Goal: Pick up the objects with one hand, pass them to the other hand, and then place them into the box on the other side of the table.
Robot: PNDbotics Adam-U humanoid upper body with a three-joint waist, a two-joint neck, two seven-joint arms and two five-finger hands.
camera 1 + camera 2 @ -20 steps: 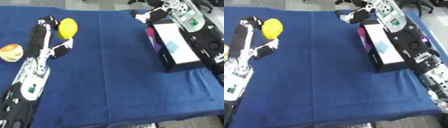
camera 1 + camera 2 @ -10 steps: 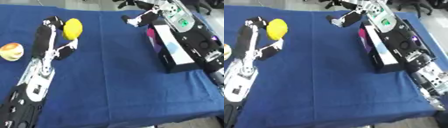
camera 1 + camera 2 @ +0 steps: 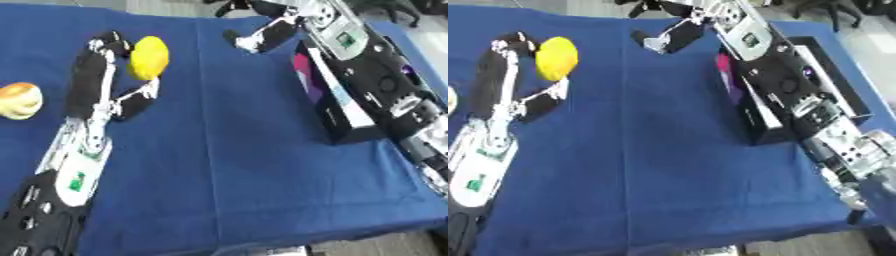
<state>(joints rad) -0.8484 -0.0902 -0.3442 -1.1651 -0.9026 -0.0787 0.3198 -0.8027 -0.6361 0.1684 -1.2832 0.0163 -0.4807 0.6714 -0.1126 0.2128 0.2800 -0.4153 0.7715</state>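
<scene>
Left hand: fingers and thumb curled round yellow fruit, well left of the box. Right hand: open, empty. Risk: fruit slipping during handover.

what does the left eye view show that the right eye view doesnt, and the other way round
Only the left eye view shows the whole peach-coloured round fruit at the table's left edge; in the right eye view just a sliver of it shows at the frame's border. The right eye view shows more of the far right rim of the black box; both show the floor beyond it. Both show the left robot hand with fingers around the yellow lemon, the right robot hand open over the blue tablecloth, and its arm lying across the box.
</scene>
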